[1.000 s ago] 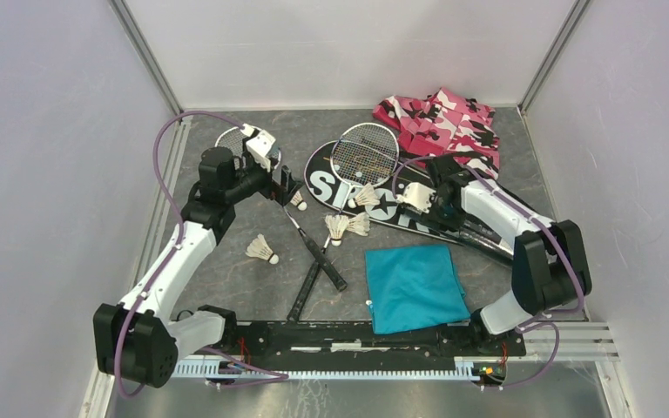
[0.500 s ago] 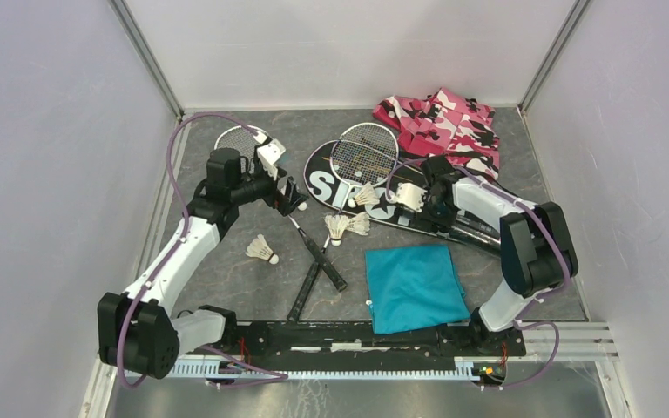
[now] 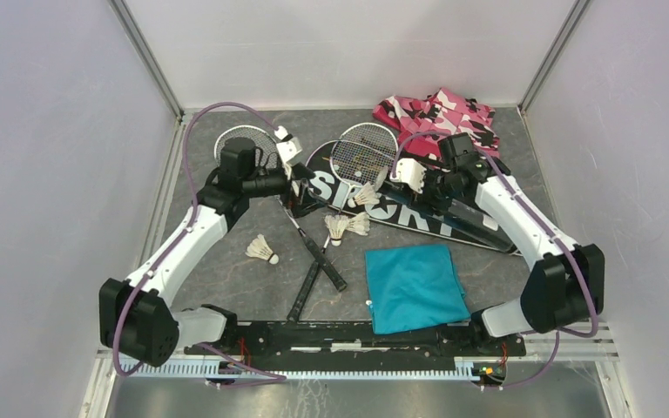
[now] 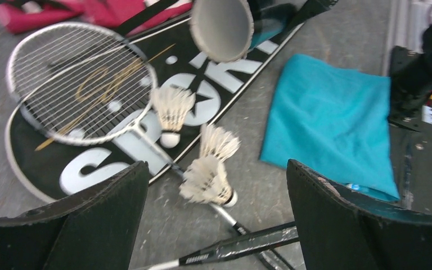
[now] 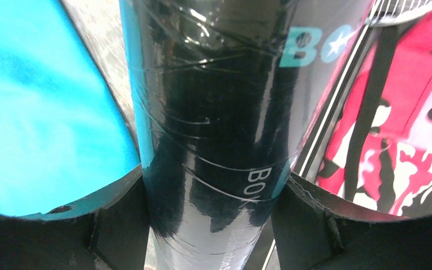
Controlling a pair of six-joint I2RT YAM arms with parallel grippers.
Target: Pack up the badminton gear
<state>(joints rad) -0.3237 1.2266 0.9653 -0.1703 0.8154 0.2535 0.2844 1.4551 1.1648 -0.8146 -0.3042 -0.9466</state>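
Right fingers (image 5: 320, 225) clamped across the long black tube (image 5: 214, 112), mid-barrel, above the bag (image 4: 34, 163). Tube is stiff, hollow, probably light; its glossy wrap may slip. Left fingers (image 4: 95, 225) wide apart over three shuttlecocks (image 4: 208, 180) at the bag's edge. Feathers are fragile; take by the cork. Legible: "SPORT" on bag, "BO…" on tube.

left arm (image 3: 187, 244) stretched forward and inward, left gripper (image 4: 216, 169) held high, jaws spread wide, nothing gripped, right arm (image 3: 523, 222) angled in toward the middle, right gripper (image 5: 212, 177) clamped snug round the long black tube (image 5: 214, 84)
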